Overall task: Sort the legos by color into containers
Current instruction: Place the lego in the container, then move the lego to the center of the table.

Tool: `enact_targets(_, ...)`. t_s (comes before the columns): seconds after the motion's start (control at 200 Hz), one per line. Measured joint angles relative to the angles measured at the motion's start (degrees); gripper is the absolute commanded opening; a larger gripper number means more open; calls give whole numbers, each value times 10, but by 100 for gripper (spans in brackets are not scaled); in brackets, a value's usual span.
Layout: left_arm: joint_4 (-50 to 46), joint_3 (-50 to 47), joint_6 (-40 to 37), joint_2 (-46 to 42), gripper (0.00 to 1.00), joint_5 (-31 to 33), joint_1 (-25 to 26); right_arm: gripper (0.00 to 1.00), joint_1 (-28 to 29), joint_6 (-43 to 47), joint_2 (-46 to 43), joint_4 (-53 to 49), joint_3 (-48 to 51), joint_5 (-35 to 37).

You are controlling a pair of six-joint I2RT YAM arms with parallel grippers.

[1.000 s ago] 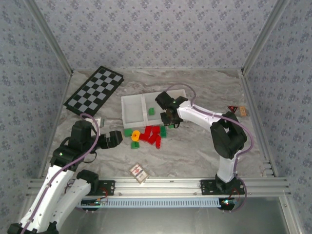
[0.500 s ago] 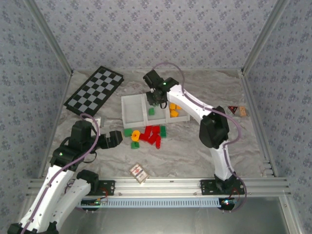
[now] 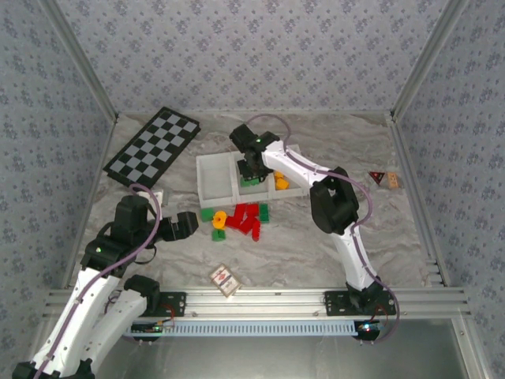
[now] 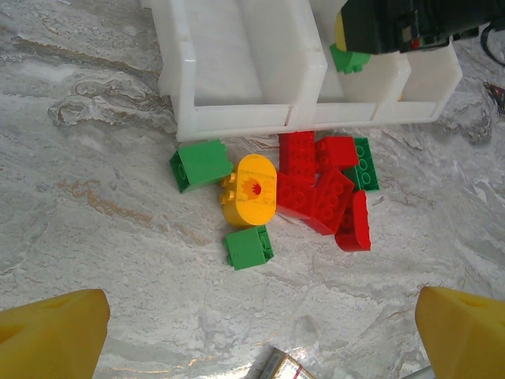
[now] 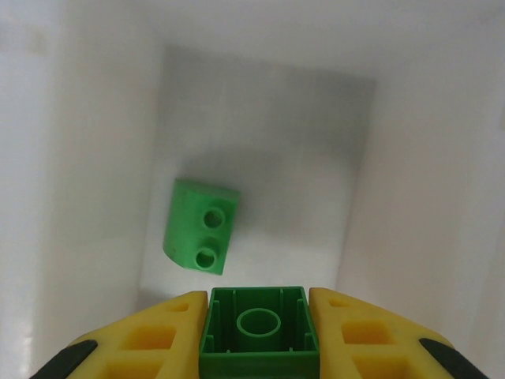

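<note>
My right gripper (image 3: 252, 169) hangs over the middle compartment of the white tray (image 3: 212, 193), shut on a green brick (image 5: 259, 332) held between its yellow fingers (image 5: 150, 335). Another green brick (image 5: 200, 226) lies on that compartment's floor. Orange-yellow bricks (image 3: 280, 183) sit in the right compartment; the left one looks bare. In front of the tray lies a pile: red bricks (image 4: 323, 193), a yellow round piece (image 4: 251, 189), and green bricks (image 4: 201, 164), (image 4: 248, 247), (image 4: 363, 164). My left gripper (image 3: 186, 225) is open, left of the pile, its fingertips (image 4: 55, 328) wide apart above bare table.
A black-and-grey checkerboard (image 3: 152, 145) lies at the back left. A small white card with a red mark (image 3: 224, 278) rests near the front edge. Two small objects (image 3: 384, 178) sit at the far right. Metal rails border the table.
The right arm swung from beside the pile up and left over the tray, ending above the middle compartment with the green brick. The left arm has not moved.
</note>
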State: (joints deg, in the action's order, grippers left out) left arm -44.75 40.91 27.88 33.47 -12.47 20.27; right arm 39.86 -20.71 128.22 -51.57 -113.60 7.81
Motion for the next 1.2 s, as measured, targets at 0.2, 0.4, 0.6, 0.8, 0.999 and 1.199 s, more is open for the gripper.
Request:
enact_targets(0.2, 0, 0, 0, -4, 100, 0, 0, 43, 2, -11, -1, 18, 27, -5)
enact_targets(0.4, 0, 0, 0, -4, 100, 0, 0, 52, 7, -17, -22, 25, 45, -5)
enact_targets(0.6, 0, 0, 0, -3, 100, 0, 0, 52, 15, -22, -72, 26, 66, 6)
enact_targets(0.8, 0, 0, 0, -3, 99, 0, 0, 51, 31, -41, -149, 42, 131, 25)
enact_targets(0.999, 0, 0, 0, -3, 99, 0, 0, 50, 43, -74, -223, 61, 236, 30)
enact_targets(1.199, 0, 0, 0, -3, 100, 0, 0, 51, 51, -102, -243, 72, 314, 29)
